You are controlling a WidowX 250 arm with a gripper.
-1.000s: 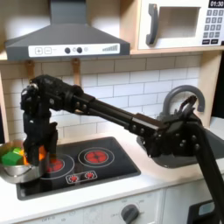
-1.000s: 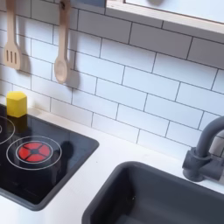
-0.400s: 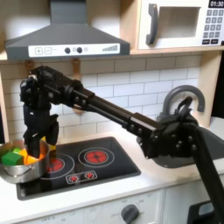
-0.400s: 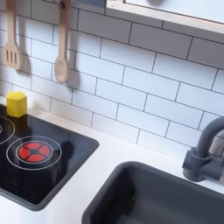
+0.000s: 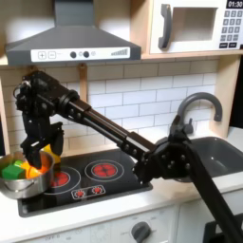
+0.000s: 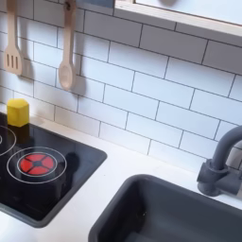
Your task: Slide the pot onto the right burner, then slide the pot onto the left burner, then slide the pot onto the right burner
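Note:
The silver pot, holding green, yellow and orange toy food, sits at the stove's far left edge in the first exterior view. It is just left of the thin-ringed left burner, whose edge also shows in the second exterior view. The solid-centred right burner is bare. My gripper hangs straight down over the pot's right side. Its fingers look spread apart, with the tips at or just inside the rim.
A small yellow block stands at the back of the stove. Wooden utensils hang on the tiled wall. A dark sink with a grey faucet lies beside the stove. A range hood hangs above.
My gripper has risen slightly over the pot and its fingers look wider apart. The arm's lower section has swung left, uncovering the faucet. The pot has stayed in place.

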